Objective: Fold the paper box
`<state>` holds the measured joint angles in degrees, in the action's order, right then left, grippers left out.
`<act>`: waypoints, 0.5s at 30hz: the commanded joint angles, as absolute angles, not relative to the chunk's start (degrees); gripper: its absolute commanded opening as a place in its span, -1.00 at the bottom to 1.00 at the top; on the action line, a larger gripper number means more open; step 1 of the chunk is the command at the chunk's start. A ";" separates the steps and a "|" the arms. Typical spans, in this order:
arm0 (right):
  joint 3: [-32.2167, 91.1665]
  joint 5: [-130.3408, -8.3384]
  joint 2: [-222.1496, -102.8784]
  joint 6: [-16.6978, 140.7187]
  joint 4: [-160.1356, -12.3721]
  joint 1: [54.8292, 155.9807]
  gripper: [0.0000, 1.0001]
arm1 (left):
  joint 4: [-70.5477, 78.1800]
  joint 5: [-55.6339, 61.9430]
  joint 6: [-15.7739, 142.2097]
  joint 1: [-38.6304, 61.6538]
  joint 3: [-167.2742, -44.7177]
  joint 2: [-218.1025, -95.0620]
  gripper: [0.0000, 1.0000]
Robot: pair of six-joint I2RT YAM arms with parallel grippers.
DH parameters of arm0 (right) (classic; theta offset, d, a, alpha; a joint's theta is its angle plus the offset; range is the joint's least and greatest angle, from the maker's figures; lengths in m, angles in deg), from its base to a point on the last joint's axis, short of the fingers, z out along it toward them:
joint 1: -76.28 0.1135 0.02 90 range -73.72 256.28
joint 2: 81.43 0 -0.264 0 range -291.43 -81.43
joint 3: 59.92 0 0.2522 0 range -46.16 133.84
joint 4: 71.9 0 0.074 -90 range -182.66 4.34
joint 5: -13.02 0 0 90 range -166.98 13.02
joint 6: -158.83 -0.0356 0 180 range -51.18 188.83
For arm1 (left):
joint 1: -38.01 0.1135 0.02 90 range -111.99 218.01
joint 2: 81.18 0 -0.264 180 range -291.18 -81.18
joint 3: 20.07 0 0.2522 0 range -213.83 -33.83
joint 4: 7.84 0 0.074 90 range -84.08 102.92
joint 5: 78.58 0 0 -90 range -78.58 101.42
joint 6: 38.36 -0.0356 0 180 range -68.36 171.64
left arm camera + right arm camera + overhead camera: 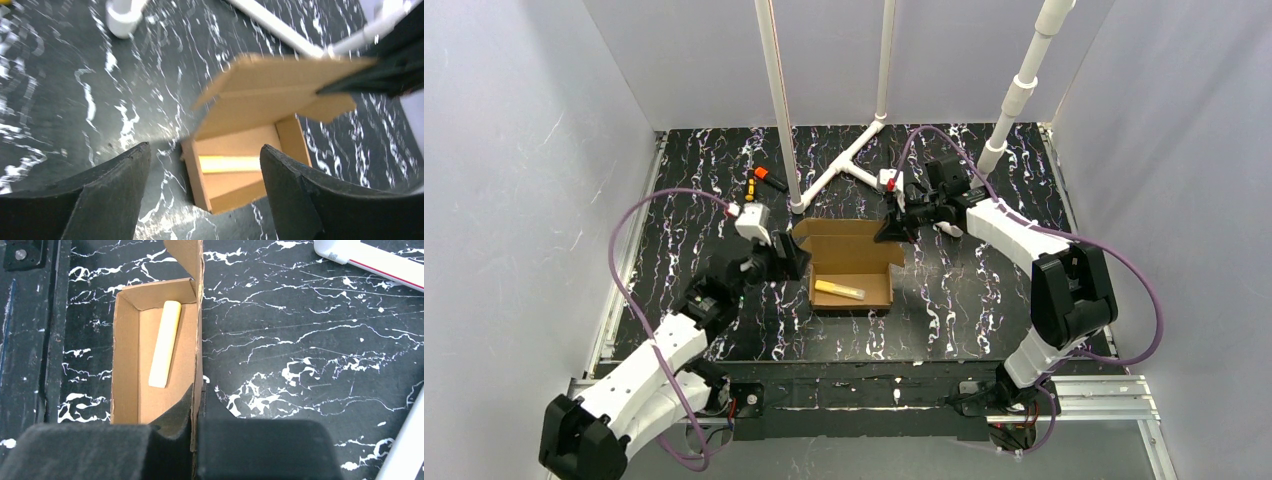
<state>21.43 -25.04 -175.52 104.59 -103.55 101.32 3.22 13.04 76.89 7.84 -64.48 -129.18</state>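
The paper box (851, 275) is a small brown cardboard box standing open in the middle of the table, with a pale yellow stick (838, 290) lying inside. Its lid (844, 240) is raised at the far side. My right gripper (892, 228) is shut on the lid's right edge; in the right wrist view the cardboard lid (200, 315) runs edge-on between the closed fingers of the right gripper (196, 405), beside the yellow stick (165, 342). My left gripper (205, 146) is open just left of the box (240, 150), holding nothing, with the lid (280, 90) tilted above.
White PVC pipes (779, 100) rise from a T-shaped base (849, 160) behind the box, and another pipe (1019, 95) stands at the back right. Small orange and red pieces (764, 180) lie at the back left. Metal rails (1084, 390) line the near edge.
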 commanded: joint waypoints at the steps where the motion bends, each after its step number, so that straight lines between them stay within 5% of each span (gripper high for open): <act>1: 21.92 -24.07 -172.86 110.10 -108.22 100.45 -0.97 | 18.14 12.29 76.34 14.47 -74.41 -131.20 0.61; 8: 22.13 -23.84 -172.77 110.62 -109.91 100.36 -0.97 | 22.75 6.30 72.19 29.98 -85.45 -146.23 0.63; 15: 22.23 -25.10 -172.28 111.63 -111.01 99.87 -0.97 | 27.95 1.81 67.15 33.35 -102.02 -167.05 0.64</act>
<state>21.43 -24.10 -174.53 109.66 -108.27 100.33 23.07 6.64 70.47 32.97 -95.37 -162.10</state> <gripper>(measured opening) 0.043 0.819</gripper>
